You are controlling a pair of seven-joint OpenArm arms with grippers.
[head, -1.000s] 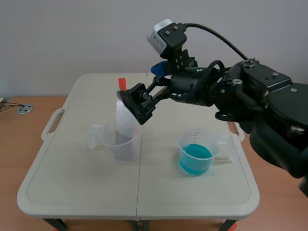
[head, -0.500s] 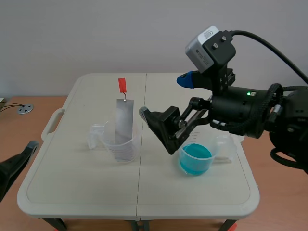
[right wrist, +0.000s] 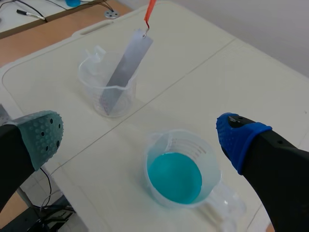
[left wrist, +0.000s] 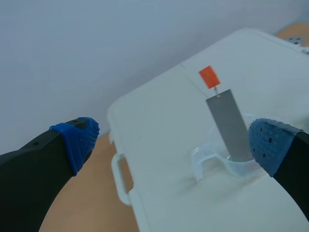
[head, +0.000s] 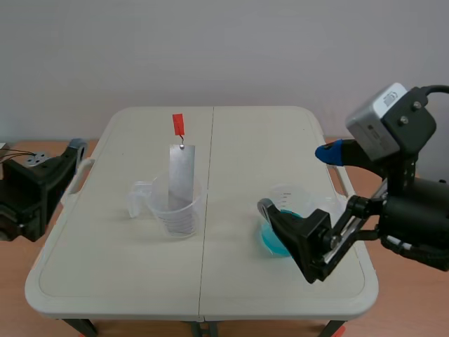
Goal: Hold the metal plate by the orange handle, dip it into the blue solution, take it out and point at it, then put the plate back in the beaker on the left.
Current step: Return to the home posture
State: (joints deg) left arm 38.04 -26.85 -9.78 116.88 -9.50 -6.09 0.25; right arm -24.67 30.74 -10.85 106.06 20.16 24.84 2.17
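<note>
Since 1 second ago, the right arm has drawn back from the plate to the table's near right, while the left arm has come in at the left edge. The right gripper gapes wide and empty, its 2 dotted pads well apart, above a clear plastic beaker of blue solution. The left gripper is equally wide and empty, beside the smooth cream table. Farther off, the flat grey metal plate leans in the clear left beaker, its small rectangular orange handle uppermost.
</note>
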